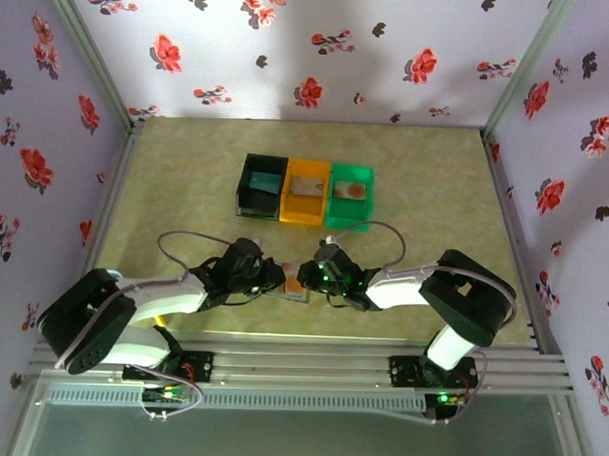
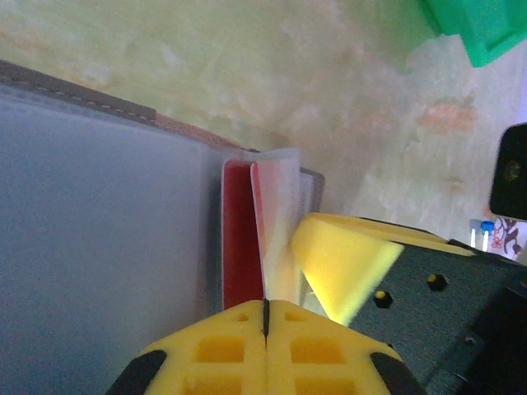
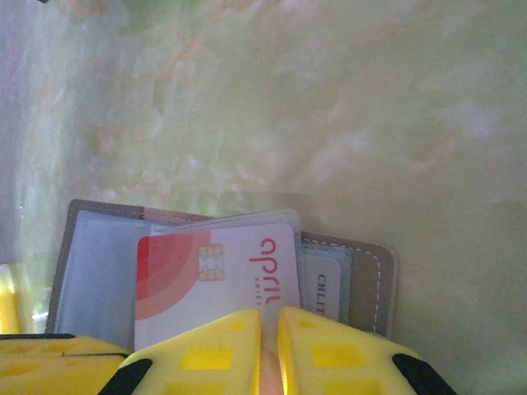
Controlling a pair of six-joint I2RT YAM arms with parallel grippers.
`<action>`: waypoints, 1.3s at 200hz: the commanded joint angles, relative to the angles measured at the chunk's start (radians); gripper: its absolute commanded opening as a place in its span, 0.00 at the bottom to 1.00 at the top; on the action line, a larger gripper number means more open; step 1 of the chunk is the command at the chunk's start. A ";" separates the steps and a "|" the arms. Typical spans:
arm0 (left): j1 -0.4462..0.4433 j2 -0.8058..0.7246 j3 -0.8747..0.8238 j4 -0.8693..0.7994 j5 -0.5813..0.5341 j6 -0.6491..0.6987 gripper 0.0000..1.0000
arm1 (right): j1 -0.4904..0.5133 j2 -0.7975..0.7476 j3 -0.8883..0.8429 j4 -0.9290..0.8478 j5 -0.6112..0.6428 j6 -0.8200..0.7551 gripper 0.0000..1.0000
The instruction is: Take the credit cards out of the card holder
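Desk (image 1: 186,174): open lanes at 9 and 3 o'clock, plus strip at 12 o'clock behind bins. Black bin (image 1: 258,186), orange bin (image 1: 306,193) and green bin (image 1: 351,195) touch in row mid-desk, blocking straight run from 6 to 12 o'clock. At 6 o'clock, left pincer (image 2: 265,317) clamped on card holder (image 3: 99,263), right pincer (image 3: 270,329) slightly open over pale card (image 3: 230,280), tips close together: no passage between. Narrow free band between pincers and bins. Flowered walls (image 1: 321,48) close 9, 12 and 3 o'clock edges.

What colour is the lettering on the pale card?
Red, matching its round mark; the pale card shows best in the right wrist view.
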State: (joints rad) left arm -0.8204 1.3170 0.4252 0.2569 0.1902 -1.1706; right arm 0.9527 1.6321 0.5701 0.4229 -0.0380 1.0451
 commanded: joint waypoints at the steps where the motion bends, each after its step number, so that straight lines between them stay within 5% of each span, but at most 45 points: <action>1: -0.011 -0.076 0.025 0.029 -0.002 0.048 0.00 | 0.003 0.040 -0.028 -0.053 -0.046 0.013 0.16; 87: -0.003 -0.132 0.021 -0.079 -0.022 0.082 0.00 | 0.000 0.013 -0.035 -0.060 -0.047 0.013 0.16; 203: -0.002 0.049 0.059 -0.101 0.013 0.011 0.00 | -0.001 -0.161 0.021 -0.266 -0.008 -0.040 0.23; 260: -0.002 0.073 0.061 -0.104 0.020 0.011 0.00 | -0.001 -0.108 0.023 -0.237 -0.033 -0.042 0.22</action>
State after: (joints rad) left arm -0.8200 1.3773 0.4644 0.1562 0.1982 -1.1496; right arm 0.9535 1.4891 0.5697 0.1810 -0.0681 1.0206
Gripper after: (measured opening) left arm 0.069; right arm 0.219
